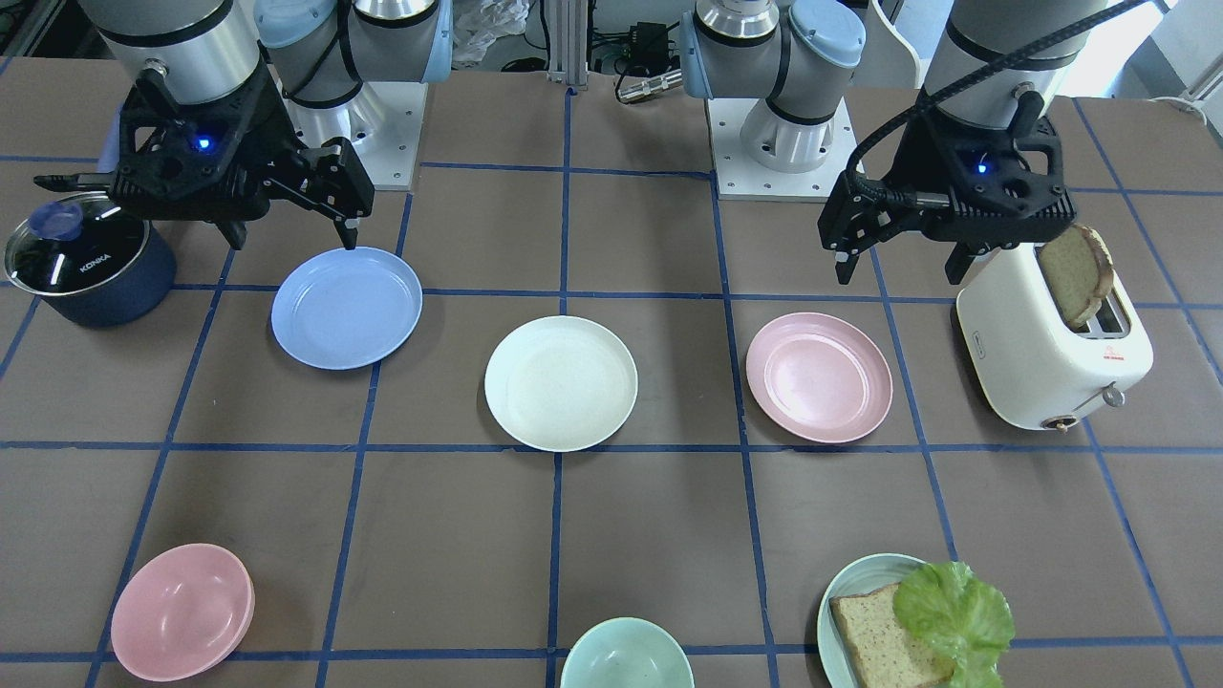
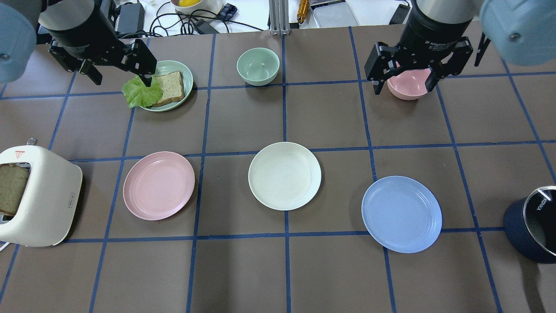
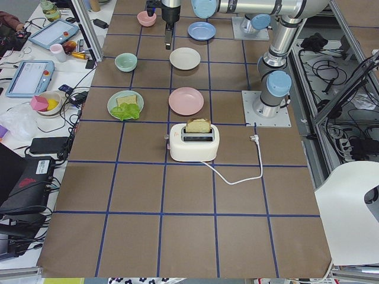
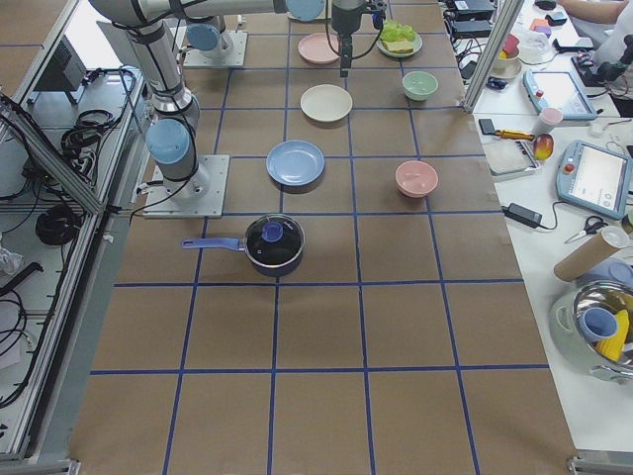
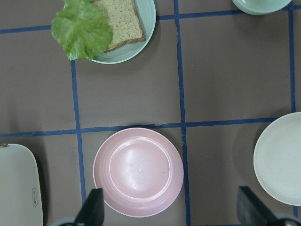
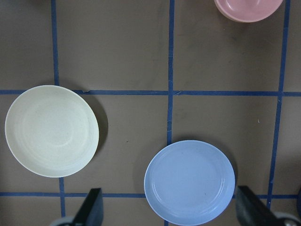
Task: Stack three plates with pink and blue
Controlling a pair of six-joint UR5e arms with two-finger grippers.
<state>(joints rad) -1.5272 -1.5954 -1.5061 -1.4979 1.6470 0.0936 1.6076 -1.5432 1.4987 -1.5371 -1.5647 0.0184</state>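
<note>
Left claw (image 2: 122,80) and right claw (image 2: 404,87) both hang spread, empty. I'd drop the left squarely onto the rim of the pink plate (image 2: 159,185), pinch the lip, then lift clear of the bench (image 2: 243,269).

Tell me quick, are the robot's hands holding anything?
Left gripper: open, holding nothing.
Right gripper: open, holding nothing.

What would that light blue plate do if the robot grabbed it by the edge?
The light blue plate looks like thin matte plastic, so it is probably stiff and light. Lying flat, it would likely slide rather than tip if pushed. Its low rim offers little to pinch, so it might slip.
</note>
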